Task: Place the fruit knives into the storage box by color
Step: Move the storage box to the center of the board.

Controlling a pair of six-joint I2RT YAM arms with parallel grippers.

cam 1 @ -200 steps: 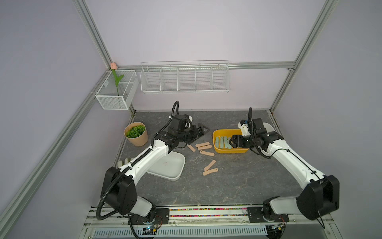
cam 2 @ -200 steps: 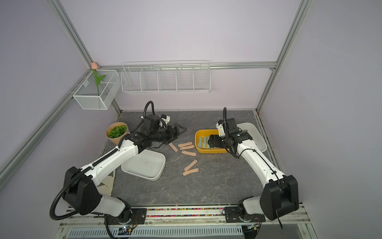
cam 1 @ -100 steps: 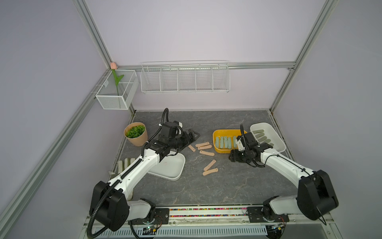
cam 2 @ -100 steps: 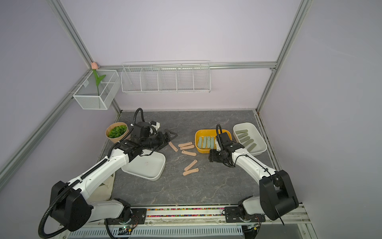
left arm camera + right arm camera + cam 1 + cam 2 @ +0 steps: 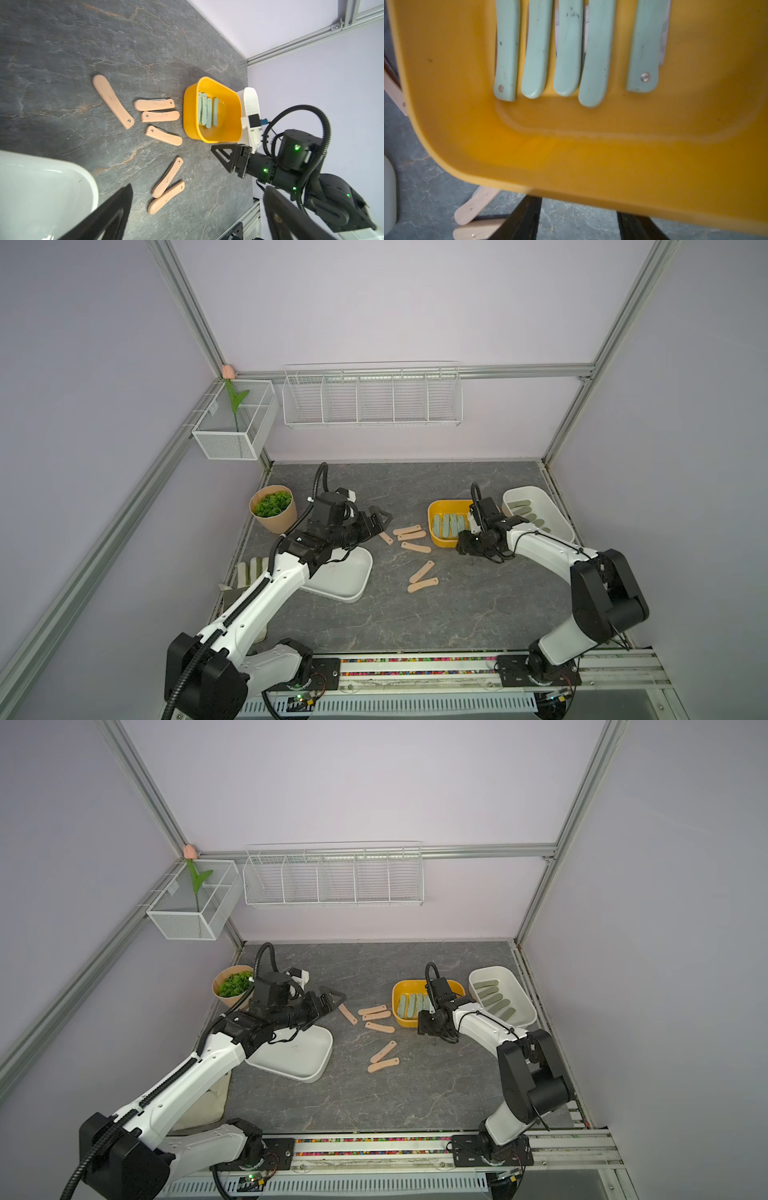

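The left gripper (image 5: 377,521) hung wide open, empty, near the pink knives (image 5: 409,530). The right gripper (image 5: 579,209) stood half open, empty, by the yellow box (image 5: 571,158) of mint knives (image 5: 566,52).

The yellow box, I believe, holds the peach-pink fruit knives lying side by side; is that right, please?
Not quite: the yellow box holds mint-teal fruit knives lying side by side, as the right wrist view shows. The peach-pink fruit knives lie outside it.

mint knives (image 5: 566,52): tops cut off | yellow box (image 5: 571,155): blurred, cropped | right tool (image 5: 579,209): tips hidden behind box
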